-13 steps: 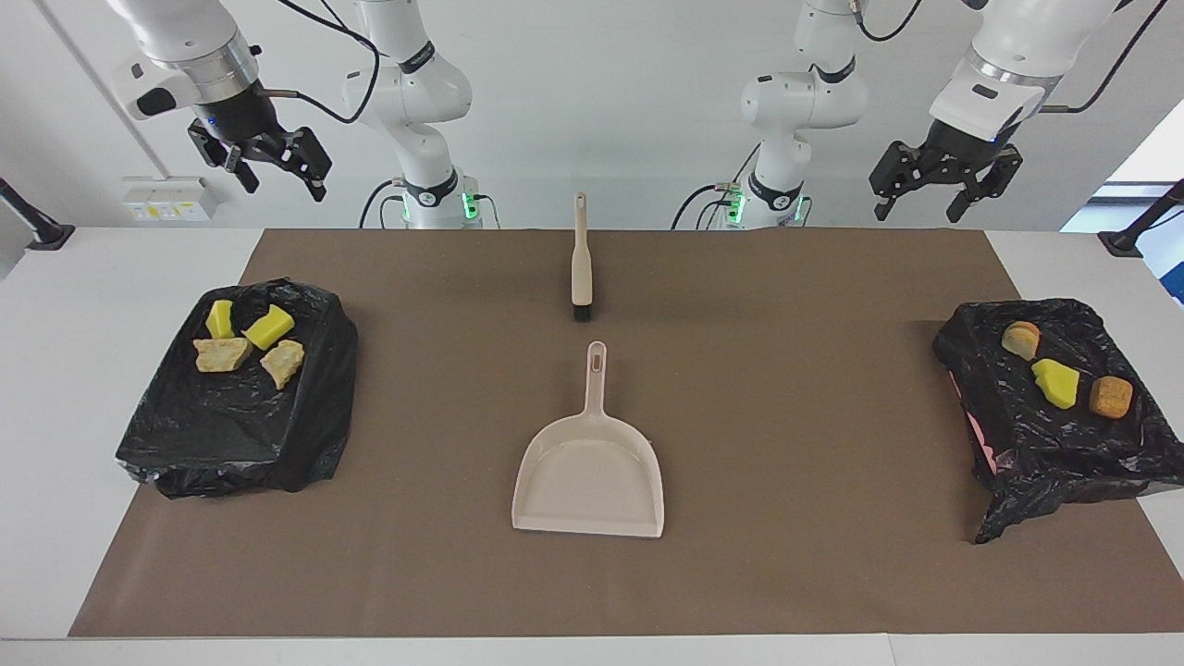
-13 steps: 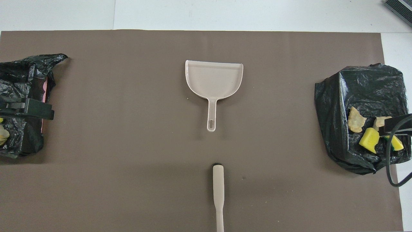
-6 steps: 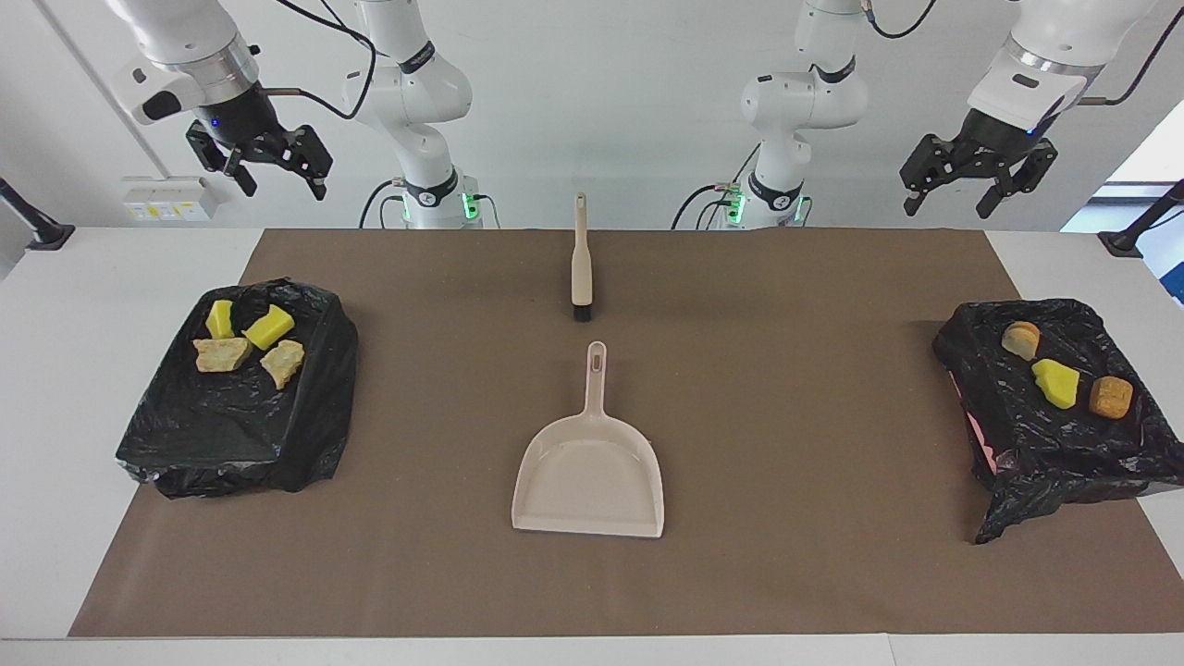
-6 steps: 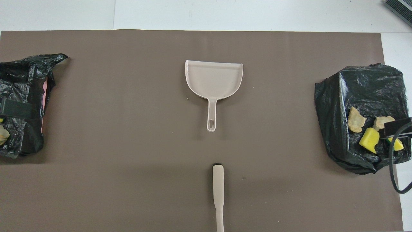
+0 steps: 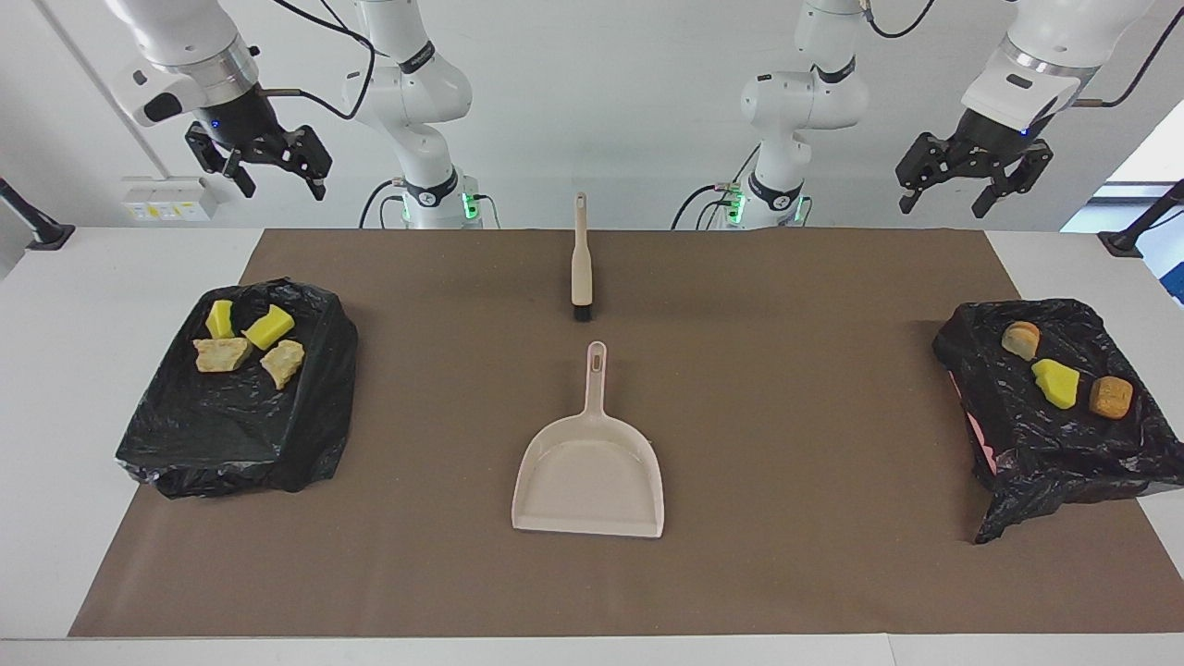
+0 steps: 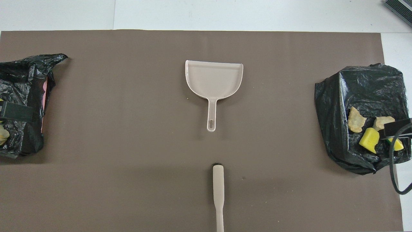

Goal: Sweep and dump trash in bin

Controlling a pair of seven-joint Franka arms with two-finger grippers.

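Fingers: we see both sets spread, holding nothing; left gripper upper right of frame, right gripper upper left.
Trash: we see chunks on black bags, left and right edges.
Dustpan: centre, on tabletop.

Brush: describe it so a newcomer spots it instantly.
Start at the brown mat covering the table. Mid-mat lies a beige dustpan; the brush lies just nearer the robots, in line with the dustpan's handle. It alone is a slim stick with a dark bristle tip.
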